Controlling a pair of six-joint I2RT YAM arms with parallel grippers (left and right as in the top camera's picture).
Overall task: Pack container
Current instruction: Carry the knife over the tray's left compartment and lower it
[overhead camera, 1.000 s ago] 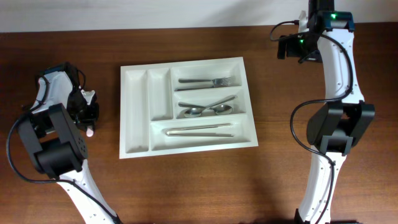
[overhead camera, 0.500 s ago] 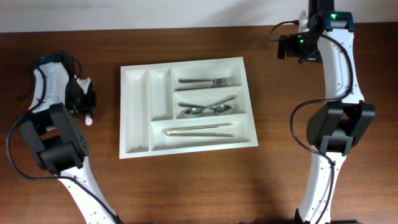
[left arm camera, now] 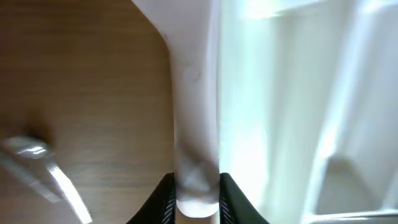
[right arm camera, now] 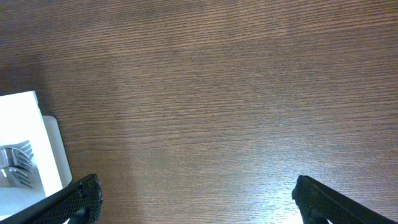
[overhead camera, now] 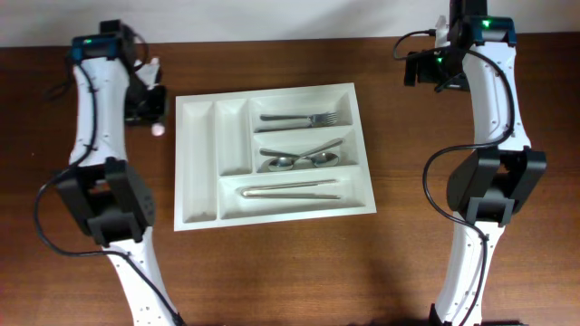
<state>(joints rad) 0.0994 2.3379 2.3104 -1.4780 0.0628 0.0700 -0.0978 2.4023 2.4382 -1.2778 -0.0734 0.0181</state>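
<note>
Left claw (overhead camera: 154, 116) (left arm camera: 193, 200): closed narrowly on a slim white piece, near the far left part of the desk.
White piece (left arm camera: 194, 124) (overhead camera: 159, 129): sits between the left claw's two dark fingers (left arm camera: 164, 198) and runs straight ahead of them; its rounded end shows past the claw from overhead. What kind of piece it is cannot be told.
Container (overhead camera: 196, 163) (left arm camera: 280, 93): flat on the desk just beside the left claw, on the side toward the right claw, and well apart from the right claw. Whether the white piece touches its rim cannot be told.
Right claw (overhead camera: 420, 69) (right arm camera: 199, 202): jaws spread wide with nothing between them, only bare wood below. A corner of the container (right arm camera: 28, 124) shows off to one side of it.
Fork (overhead camera: 304, 118) (right arm camera: 13, 163): lies in the wide compartment nearest the right claw, tines pointing toward that claw.
Spoons (overhead camera: 304, 161): two, crossed in the middle wide compartment, farther from both claws than the fork.
Long utensils (overhead camera: 290, 191): lie lengthwise in the wide compartment farthest from both claws.
Glinting thing (left arm camera: 43, 168): a pale shiny shape on the desk beside the left claw, on the side away from the container; too blurred to name.
Desk (overhead camera: 272, 272): dark brown wood under both claws and the container.
</note>
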